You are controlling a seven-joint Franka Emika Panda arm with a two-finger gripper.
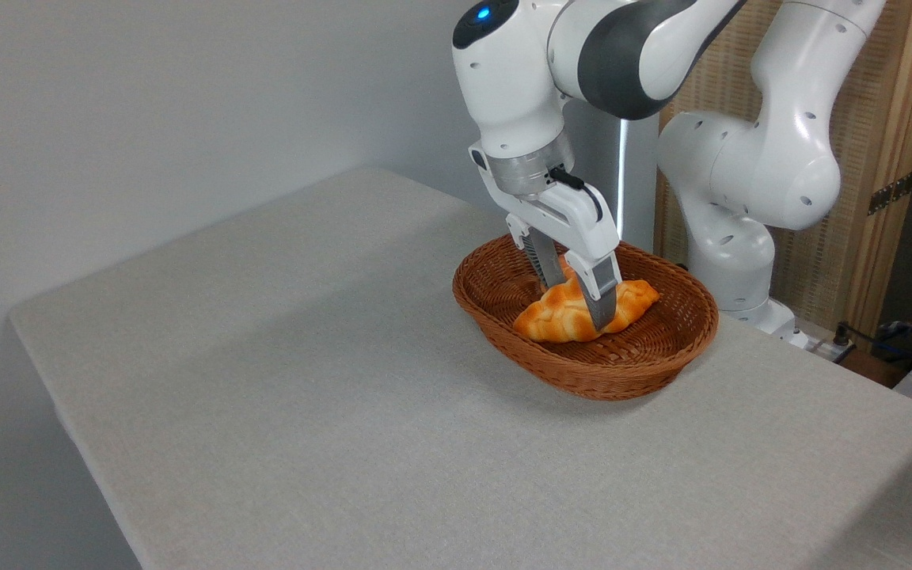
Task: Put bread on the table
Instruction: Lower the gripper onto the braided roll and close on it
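Bread in basket — basket on table.

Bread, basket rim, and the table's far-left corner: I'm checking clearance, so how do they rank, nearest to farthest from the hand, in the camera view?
1. Bread: between the fingers of the hand, inside the basket.
2. Basket: its rim rings the hand on all sides.
3. Table far-left corner: well off to the left, clearly farthest.

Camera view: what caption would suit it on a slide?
Robot fingers straddle the bread lying in a wicker basket on the table.
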